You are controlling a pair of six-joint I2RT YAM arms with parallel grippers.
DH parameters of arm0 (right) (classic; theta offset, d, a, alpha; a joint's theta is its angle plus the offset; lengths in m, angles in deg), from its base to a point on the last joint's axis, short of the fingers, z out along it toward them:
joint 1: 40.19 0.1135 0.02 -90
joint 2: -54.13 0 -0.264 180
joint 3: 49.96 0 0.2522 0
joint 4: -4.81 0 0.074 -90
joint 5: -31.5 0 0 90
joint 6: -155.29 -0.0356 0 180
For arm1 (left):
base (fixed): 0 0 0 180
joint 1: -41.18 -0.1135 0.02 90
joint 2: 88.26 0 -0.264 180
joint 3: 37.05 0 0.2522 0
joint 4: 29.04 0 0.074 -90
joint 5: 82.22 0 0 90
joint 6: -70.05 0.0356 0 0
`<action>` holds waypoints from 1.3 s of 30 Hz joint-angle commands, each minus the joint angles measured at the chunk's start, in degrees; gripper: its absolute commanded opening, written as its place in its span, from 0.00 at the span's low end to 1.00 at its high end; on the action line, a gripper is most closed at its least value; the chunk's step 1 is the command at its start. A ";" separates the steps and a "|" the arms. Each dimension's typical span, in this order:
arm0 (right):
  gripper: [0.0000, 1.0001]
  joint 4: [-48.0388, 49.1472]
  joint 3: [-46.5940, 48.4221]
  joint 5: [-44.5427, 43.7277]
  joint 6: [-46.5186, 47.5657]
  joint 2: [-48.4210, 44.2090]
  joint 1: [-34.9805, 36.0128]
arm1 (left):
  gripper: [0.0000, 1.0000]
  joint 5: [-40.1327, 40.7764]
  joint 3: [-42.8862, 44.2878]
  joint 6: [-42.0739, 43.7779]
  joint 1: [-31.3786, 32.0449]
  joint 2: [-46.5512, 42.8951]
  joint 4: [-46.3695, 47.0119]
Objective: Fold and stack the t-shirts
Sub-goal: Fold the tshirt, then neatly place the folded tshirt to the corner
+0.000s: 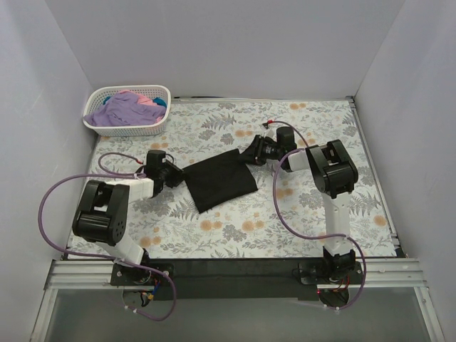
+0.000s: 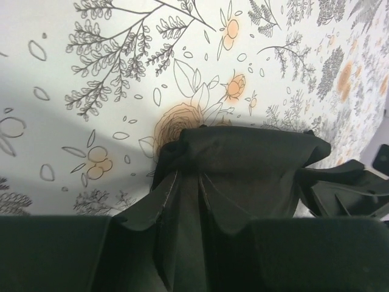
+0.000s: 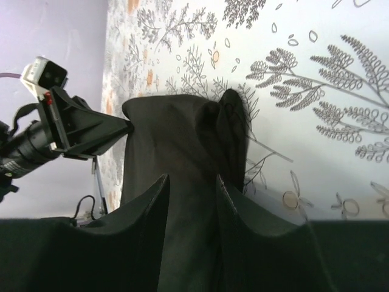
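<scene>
Arms in view: two, both mine, bases at the near edge of the desk point(image 1: 299, 214).
Left fingers point(image 1: 173, 173): part open at the left-hand end of the black t-shirt point(image 1: 219, 179). My wrist view shows the cloth bunched in pleats between them.
Right fingers point(image 1: 251, 153): part open at the shirt's far right corner. In my wrist view the cloth runs up between them.
Black t-shirt: one. It is a folded, roughly rectangular piece set askew at the middle of the desk, a little toward the left edge, and it spans between my two grippers.
Lifted or resting: I cannot tell at the ends. The middle appears to lie on the desk's floral cover.
Basket point(image 1: 128, 110): one, white lattice, at the far left corner of the desk, well apart from the black shirt.
Basket contents: one heap. Purple cloth point(image 1: 121, 108) lies on top, with pink cloth point(image 1: 146, 99) and teal cloth point(image 1: 159, 103) toward the basket's right end.
Colours in basket: three counted. I cannot tell the number of garments.
</scene>
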 commanded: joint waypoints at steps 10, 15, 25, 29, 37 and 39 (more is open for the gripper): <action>0.52 -42.42 -3.86 -18.65 35.85 -26.21 0.24 | 0.51 8.13 8.82 12.49 1.71 -15.27 -26.98; 0.63 -50.34 -13.26 -31.05 39.21 -40.79 0.33 | 0.68 8.04 6.98 12.84 6.54 -16.76 -32.28; 0.90 -59.41 -25.58 -40.91 41.41 -65.67 0.24 | 0.52 8.04 4.08 8.71 11.12 -15.63 -34.30; 0.94 -62.31 -28.13 -39.77 40.18 -74.10 0.33 | 0.50 7.96 4.60 8.01 11.21 -14.13 -33.34; 0.96 -62.67 -32.34 -38.18 37.81 -83.61 0.24 | 0.42 7.69 6.27 6.95 11.38 -8.25 -32.02; 0.96 -62.58 -32.79 -38.44 38.07 -84.50 0.24 | 0.40 7.78 6.71 6.78 11.64 -6.93 -31.58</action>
